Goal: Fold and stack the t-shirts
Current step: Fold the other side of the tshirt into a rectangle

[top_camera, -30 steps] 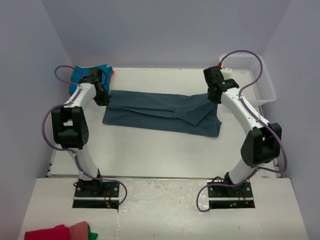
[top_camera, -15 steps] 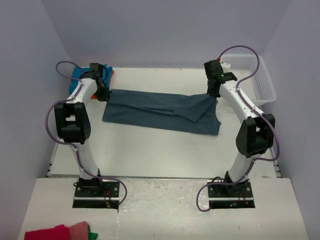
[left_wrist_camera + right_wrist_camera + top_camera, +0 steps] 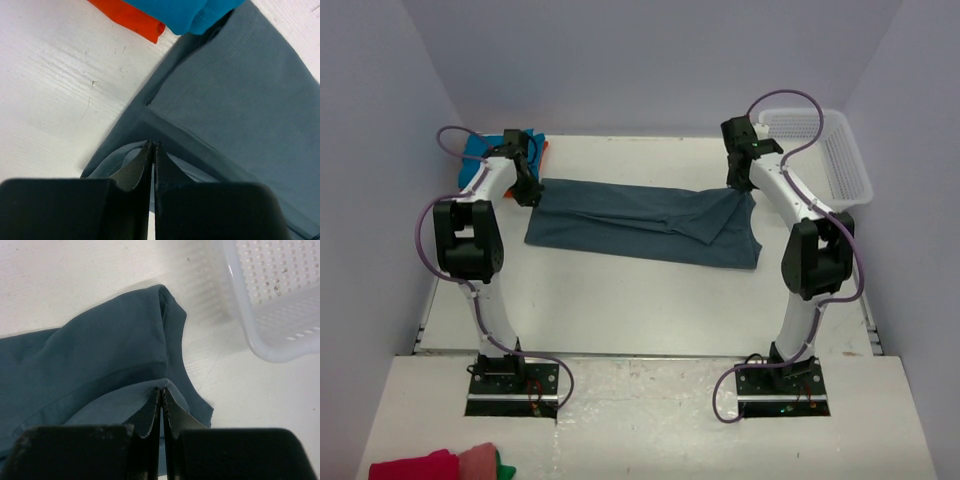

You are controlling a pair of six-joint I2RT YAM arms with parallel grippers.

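Both jaws, clamped on the slate-blue t-shirt (image 3: 640, 225), have moved farther back.

I see the slate-blue t-shirt (image 3: 645, 222) spread wide across the middle of the table (image 3: 620, 300), partly folded and creased, both sides pulled up. The turquoise t-shirt (image 3: 478, 150) is bunched far-left, right beside it, with the orange t-shirt (image 3: 127, 15) peeking out underneath.

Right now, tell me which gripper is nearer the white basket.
Right. The right gripper pinches the slate-blue shirt at its corner just beside the white basket; the left gripper holds the shirt's opposite end, far from it.
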